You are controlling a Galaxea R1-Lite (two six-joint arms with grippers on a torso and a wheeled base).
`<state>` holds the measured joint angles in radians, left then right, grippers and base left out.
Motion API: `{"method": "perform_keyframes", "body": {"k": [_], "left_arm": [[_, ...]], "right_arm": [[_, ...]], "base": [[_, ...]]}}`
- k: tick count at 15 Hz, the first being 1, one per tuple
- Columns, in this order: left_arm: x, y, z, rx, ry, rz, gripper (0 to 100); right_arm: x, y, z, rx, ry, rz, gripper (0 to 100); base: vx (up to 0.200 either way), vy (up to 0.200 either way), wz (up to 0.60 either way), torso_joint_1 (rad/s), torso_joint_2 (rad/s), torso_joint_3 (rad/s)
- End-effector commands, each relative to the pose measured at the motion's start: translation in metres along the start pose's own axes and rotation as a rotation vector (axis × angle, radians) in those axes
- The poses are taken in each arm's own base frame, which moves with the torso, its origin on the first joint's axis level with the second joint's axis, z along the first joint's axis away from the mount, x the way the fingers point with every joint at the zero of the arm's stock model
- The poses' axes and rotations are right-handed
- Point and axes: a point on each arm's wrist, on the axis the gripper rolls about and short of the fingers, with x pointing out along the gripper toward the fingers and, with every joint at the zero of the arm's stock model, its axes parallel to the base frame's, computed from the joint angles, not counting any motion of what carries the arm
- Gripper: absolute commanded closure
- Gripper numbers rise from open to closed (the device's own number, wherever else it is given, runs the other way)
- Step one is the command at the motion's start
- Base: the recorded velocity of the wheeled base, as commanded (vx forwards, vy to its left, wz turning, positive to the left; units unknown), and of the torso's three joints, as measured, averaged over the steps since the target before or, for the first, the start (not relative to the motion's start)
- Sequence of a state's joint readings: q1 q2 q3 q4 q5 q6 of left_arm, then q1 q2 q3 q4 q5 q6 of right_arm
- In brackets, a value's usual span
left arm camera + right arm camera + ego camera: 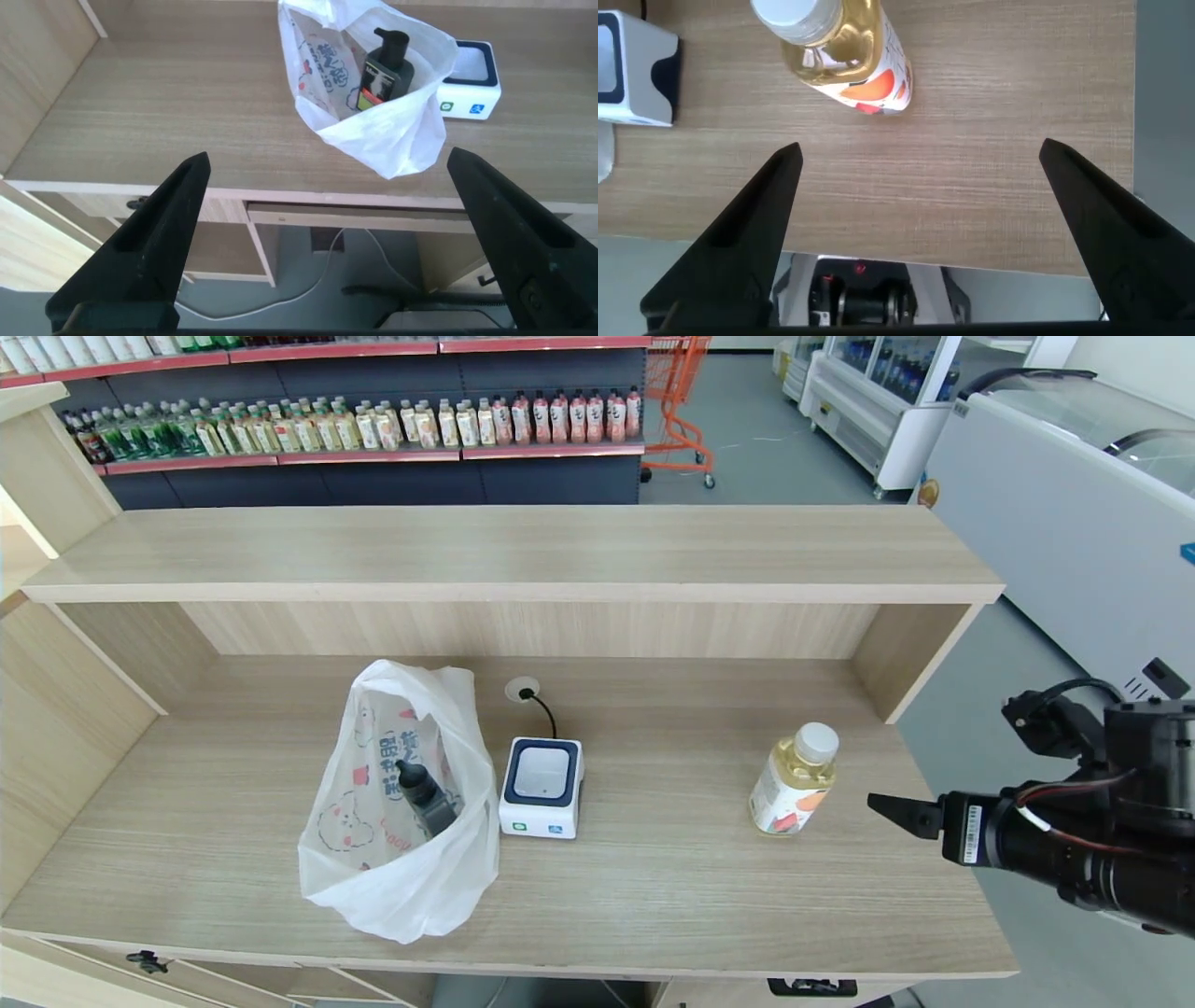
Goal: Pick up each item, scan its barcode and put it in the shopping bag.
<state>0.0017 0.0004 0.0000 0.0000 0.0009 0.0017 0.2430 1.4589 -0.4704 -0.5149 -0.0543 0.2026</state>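
Bottle standing free, right of scanner; both grippers spread

Bottle (794,782) (842,51): clear, yellowish liquid, white cap, label with orange print. It stands on the wooden counter (653,887), on the robot's right of the scanner (541,787), well apart from it, upright. Nothing touches it.

Scanner: white box with a dark-framed window facing up. A black cable (544,711) runs from its far side to a round port in the counter.

Shopping bag (401,868) (392,140): white plastic, mouth open, just beside the scanner on its left. Whether the two touch cannot be told. A dark pump bottle (425,795) (385,70) sits tilted inside it.

Right gripper (920,157): fingers spread wide and holding nothing. It is to the right of the scanner, farther out than the bottle and nearer the counter's front edge, short of the bottle with a gap between.

Left gripper (327,159): fingers spread wide and holding nothing. It is off the counter's front edge, on the bag side of the scanner, and clear of the bag.
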Motion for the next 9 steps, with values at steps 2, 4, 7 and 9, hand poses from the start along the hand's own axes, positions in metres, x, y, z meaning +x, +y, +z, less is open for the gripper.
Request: {"method": "perform_keyframes", "body": {"k": [2,4,7,9], "left_arm": [[0.000,0.000,0.000,0.000,0.000,0.001,0],[0.000,0.000,0.000,0.000,0.000,0.001,0],[0.000,0.000,0.000,0.000,0.000,0.002,0],[0.000,0.000,0.000,0.000,0.000,0.001,0]], "right_arm": [[0.025,-0.001,-0.018,-0.050,0.051,-0.004,0],[0.044,0.005,-0.021,-0.064,0.016,0.022,0],[0.064,0.012,-0.027,-0.072,-0.026,0.052,0],[0.073,0.018,-0.030,-0.098,-0.045,0.072,0]], "base": [[0.000,0.000,0.00,0.000,0.00,0.000],[0.000,0.000,0.00,0.000,0.00,0.000],[0.000,0.000,0.00,0.000,0.00,0.000],[0.000,0.000,0.00,0.000,0.00,0.000]]}}
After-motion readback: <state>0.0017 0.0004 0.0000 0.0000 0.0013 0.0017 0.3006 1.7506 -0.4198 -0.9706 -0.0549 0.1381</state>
